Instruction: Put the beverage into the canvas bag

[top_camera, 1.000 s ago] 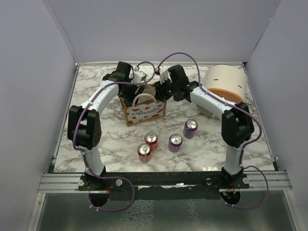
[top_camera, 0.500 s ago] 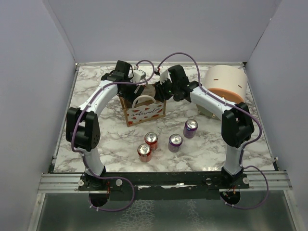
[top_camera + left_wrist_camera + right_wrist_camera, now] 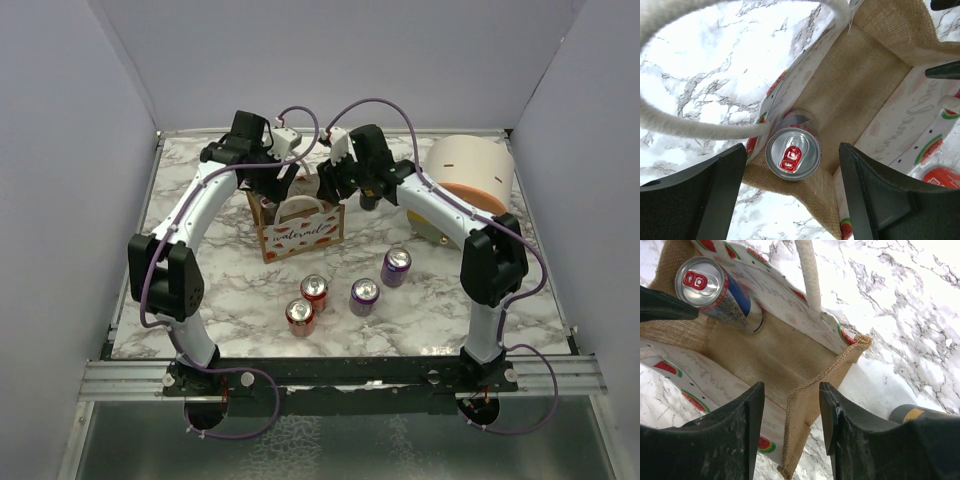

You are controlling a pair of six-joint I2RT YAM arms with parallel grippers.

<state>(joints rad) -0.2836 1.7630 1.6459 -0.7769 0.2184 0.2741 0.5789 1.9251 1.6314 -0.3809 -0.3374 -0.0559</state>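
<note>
The canvas bag [image 3: 300, 228] stands at the table's middle back, tan with a white watermelon panel and rope handles. A red-tabbed silver beverage can [image 3: 793, 152] stands upright in a corner inside the bag [image 3: 860, 85]; it also shows in the right wrist view [image 3: 715, 287]. My left gripper [image 3: 792, 197] is open and empty above that can, over the bag's end. My right gripper [image 3: 789, 425] is open, its jaws standing either side of the bag's other end wall [image 3: 812, 390] without pinching it. In the top view the left gripper [image 3: 283, 183] and right gripper [image 3: 328, 188] hang over the bag's back side.
Two red cans [image 3: 314, 291] [image 3: 300, 316] and two purple cans [image 3: 364, 296] [image 3: 396, 267] stand in front of the bag. A cream-and-peach rounded container [image 3: 465, 172] sits at the back right. A white rope handle [image 3: 690, 125] loops close under the left wrist.
Both wrists have drawn slightly up and toward the back of the bag, and the left arm's elbow has swung left. The bag and the cans have not moved.
</note>
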